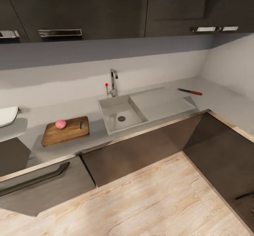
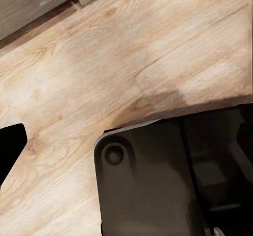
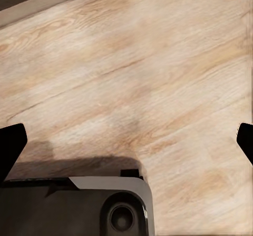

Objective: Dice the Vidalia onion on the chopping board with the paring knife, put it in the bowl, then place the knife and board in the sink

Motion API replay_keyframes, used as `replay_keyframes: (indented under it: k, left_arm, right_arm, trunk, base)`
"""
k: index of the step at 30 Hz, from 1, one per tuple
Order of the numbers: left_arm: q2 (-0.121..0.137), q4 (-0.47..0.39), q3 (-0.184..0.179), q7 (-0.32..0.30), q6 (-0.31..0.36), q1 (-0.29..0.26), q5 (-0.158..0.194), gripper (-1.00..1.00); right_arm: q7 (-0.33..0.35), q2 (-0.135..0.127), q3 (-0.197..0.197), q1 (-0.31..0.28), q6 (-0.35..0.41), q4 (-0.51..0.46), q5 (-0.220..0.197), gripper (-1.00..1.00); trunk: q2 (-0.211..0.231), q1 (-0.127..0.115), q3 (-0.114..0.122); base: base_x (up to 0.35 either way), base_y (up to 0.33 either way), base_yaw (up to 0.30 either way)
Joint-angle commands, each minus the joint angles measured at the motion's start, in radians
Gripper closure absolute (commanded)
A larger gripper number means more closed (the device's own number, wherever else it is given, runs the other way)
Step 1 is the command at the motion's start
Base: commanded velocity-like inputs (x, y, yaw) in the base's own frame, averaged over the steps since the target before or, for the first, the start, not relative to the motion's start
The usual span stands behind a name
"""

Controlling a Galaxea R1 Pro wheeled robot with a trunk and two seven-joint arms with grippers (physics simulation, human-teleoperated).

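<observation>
- Countertop [image 1: 53,151]: long grey worktop in an L, running from the left to a corner at the far right and then towards the viewer down the right side; dark cabinet fronts [image 1: 141,155] below it.
- Sink [image 1: 110,104]: grey steel basin set into the countertop near the middle, round drain on its floor, flat drainboard [image 1: 160,102] adjoining on the right.
- Tap [image 1: 113,82]: chrome, angular, at the far edge of the basin, with a red dot on its left side.
- Chopping board [image 1: 68,133]: dark-brown wood, rounded corners, lying flat on the countertop left of the sink (apart from it), slot handle at its right short edge.
- Vidalia onion [image 1: 60,124]: pink-red ball, whole, resting on the far part of the chopping board, left of the slot.
- Paring knife [image 1: 189,91]: red handle, dark blade pointing left, lying on the countertop just beyond the drainboard's far right corner, well apart from the board.
- Bowl [image 1: 7,115]: white, rounded corner, on the countertop at the far left, cut off by the frame edge.
- Upper cabinets [image 1: 88,7]: dark fronts with metal handles, above a pale grey backsplash.
- Floor [image 1: 148,200]: light wood planks, seen from the head and under both wrists.
- Left gripper: one dark fingertip [image 2: 8,149] at the frame edge over the floor; how far open, cannot tell; holds nothing visible.
- Right gripper [image 3: 126,141]: two dark fingertips at opposite frame edges, spread wide, nothing between them (bare planks beneath).
- Robot base [image 2: 158,183]: dark housing beside the floor in both wrist views.
</observation>
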Motion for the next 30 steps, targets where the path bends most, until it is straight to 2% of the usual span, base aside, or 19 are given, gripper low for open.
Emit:
replay_keyframes:
  k: [1,30]
  left_arm:
    - [0.001,-0.001,-0.006,0.008,-0.001,0.000,0.004,-1.00]
    - [0.001,-0.001,-0.006,0.008,-0.005,0.000,0.001,-1.00]
  right_arm:
    - [0.004,-0.001,0.006,0.000,-0.002,-0.001,-0.011,-1.00]
    - [0.004,0.000,0.006,0.000,-0.002,0.000,-0.011,-1.00]
  trunk:
    - [-0.002,0.001,-0.001]
    - [-0.002,0.001,0.028]
  base:
    - [0.000,0.000,-0.237]
    - [0.000,0.000,-0.214]
